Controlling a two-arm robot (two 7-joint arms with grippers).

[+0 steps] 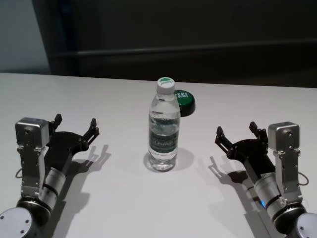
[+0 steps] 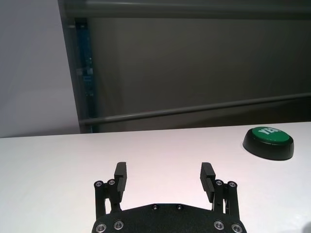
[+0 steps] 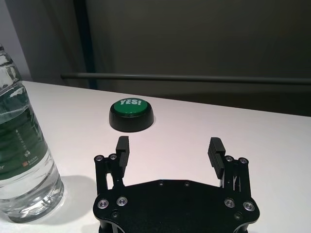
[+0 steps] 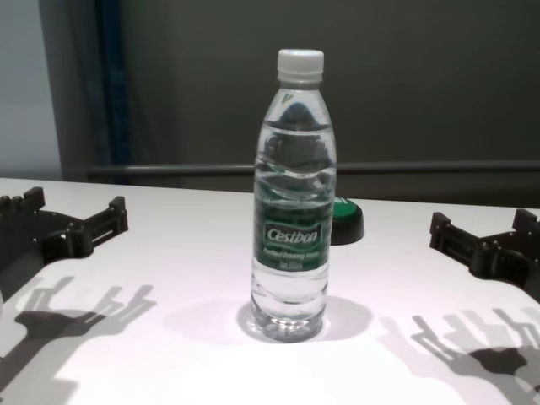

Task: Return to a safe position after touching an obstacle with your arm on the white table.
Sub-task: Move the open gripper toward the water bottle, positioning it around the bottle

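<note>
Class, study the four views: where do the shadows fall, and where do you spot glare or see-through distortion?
Chest view: both grippers throw finger-shaped shadows toward the table's near edge, left and right; the bottle stands in a soft round shadow. Head view: highlights glint on the bottle. Right wrist view: the bottle's water bends the label. Left wrist view: the button shines.

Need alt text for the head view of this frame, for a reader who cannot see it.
A clear water bottle with a white cap stands upright mid-table on the white table, untouched, a green-topped button just behind it. The left gripper and right gripper sit open and empty on either side, well clear of the bottle.
</note>
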